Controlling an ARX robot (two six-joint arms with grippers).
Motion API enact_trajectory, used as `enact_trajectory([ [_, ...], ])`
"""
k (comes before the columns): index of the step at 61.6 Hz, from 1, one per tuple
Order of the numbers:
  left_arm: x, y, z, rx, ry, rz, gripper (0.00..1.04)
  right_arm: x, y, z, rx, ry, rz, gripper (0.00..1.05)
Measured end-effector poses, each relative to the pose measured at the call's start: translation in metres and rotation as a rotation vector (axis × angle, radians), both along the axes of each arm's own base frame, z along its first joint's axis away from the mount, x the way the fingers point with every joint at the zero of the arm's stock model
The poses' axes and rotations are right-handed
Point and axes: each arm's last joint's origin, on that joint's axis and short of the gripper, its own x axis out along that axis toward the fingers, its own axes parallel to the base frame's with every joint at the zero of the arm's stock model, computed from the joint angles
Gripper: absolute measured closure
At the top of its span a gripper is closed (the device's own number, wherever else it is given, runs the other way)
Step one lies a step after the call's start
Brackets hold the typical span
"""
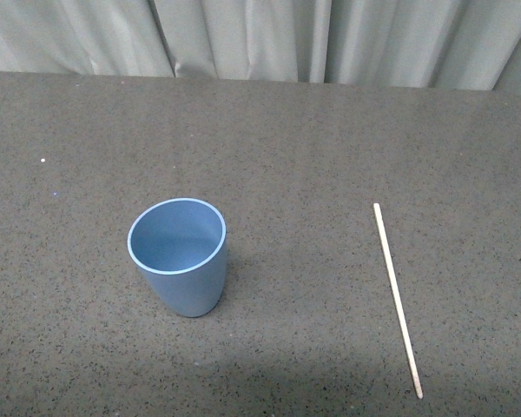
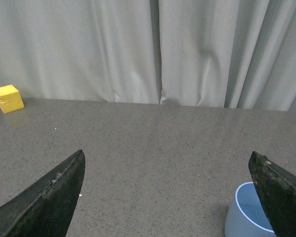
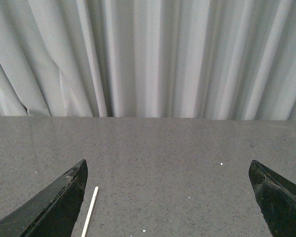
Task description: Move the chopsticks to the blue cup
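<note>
The blue cup (image 1: pixel 181 257) stands upright and empty on the dark speckled table, left of centre in the front view. A single pale chopstick (image 1: pixel 397 298) lies flat on the table to the cup's right, running from the middle toward the front edge. Neither arm shows in the front view. My left gripper (image 2: pixel 166 163) is open and empty; the cup (image 2: pixel 246 217) shows beside one of its fingertips (image 2: pixel 278 192). My right gripper (image 3: pixel 167 170) is open and empty; the chopstick's far end (image 3: pixel 90 210) shows just inside one of its fingertips (image 3: pixel 64 197).
A grey curtain (image 1: pixel 260 39) hangs behind the table's far edge. A yellow block (image 2: pixel 7 98) sits near that edge in the left wrist view, with a purple thing partly cut off beside it.
</note>
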Motion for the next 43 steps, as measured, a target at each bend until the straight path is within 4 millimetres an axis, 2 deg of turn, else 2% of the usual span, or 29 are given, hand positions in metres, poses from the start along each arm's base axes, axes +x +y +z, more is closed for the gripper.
enact_trajectory([
  [43,0.0000,0.0000,0.0000,0.000,0.000,0.000,0.07,0.0000,0.0000,0.0000,0.000,0.000,0.000,0.09],
])
